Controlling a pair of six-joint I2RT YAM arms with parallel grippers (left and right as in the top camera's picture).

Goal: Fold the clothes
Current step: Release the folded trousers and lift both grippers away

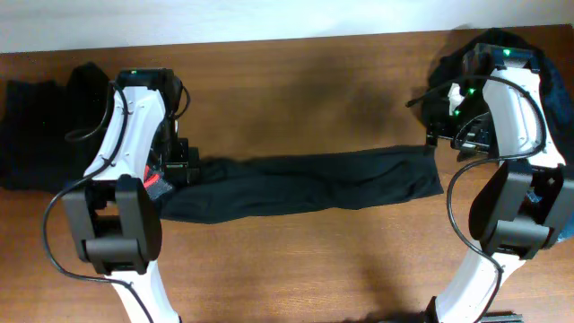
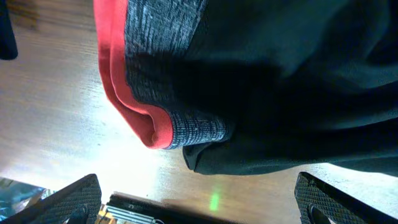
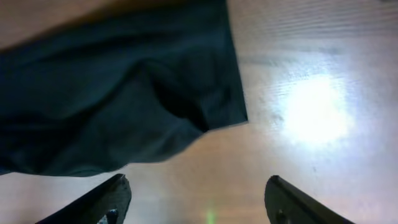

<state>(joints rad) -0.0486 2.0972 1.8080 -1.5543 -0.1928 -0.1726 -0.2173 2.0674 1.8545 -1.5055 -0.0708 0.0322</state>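
Trousers (image 1: 305,184) (red-grey waistband (image 2: 134,74), perhaps) lie outstretched; left gripper (image 2: 199,202), right gripper (image 3: 196,202) spread.

The trousers (image 1: 305,184) are soft matt black cloth, the waistband (image 2: 163,43) red and flecked grey knit. The table (image 1: 296,81) is smooth brown wood with a sheen; the arm covers (image 1: 134,103), glossy white plastic.

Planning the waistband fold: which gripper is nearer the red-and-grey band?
Left. The left gripper hangs open just beside the red-and-grey band; the right gripper is open at the black trousers' opposite end.
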